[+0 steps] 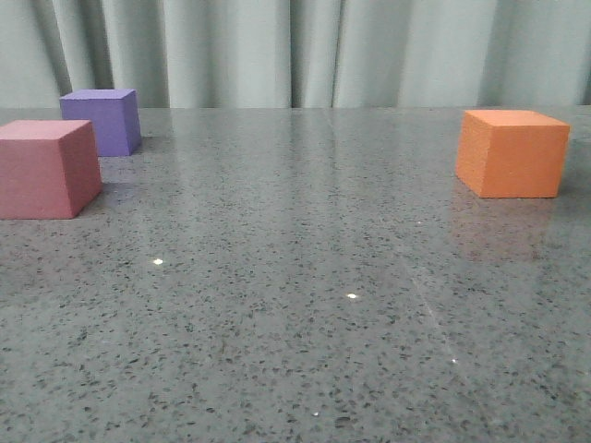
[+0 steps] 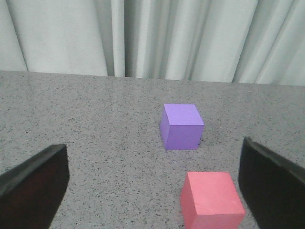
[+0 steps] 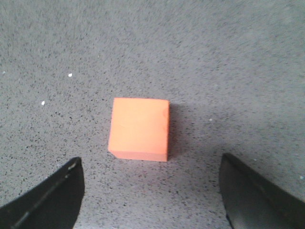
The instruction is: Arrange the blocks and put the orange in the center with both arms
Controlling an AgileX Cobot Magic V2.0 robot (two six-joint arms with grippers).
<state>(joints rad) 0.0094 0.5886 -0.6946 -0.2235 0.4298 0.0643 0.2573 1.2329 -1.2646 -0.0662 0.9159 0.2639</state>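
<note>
The orange cube point(image 1: 512, 152) rests on the grey speckled table at the right; the pinkish-red cube point(image 1: 46, 168) sits at the far left with the purple cube point(image 1: 103, 120) just behind it. No gripper shows in the front view. My left gripper point(image 2: 153, 191) is open above the table, the pinkish-red cube point(image 2: 212, 199) close to one finger and the purple cube point(image 2: 181, 126) beyond it. My right gripper point(image 3: 150, 195) is open, hovering over the table with the orange cube point(image 3: 139, 129) a little ahead of its fingertips, untouched.
The grey speckled tabletop point(image 1: 295, 305) spreads between the left pair and the orange cube. A pale pleated curtain point(image 1: 295, 51) hangs behind the table's far edge.
</note>
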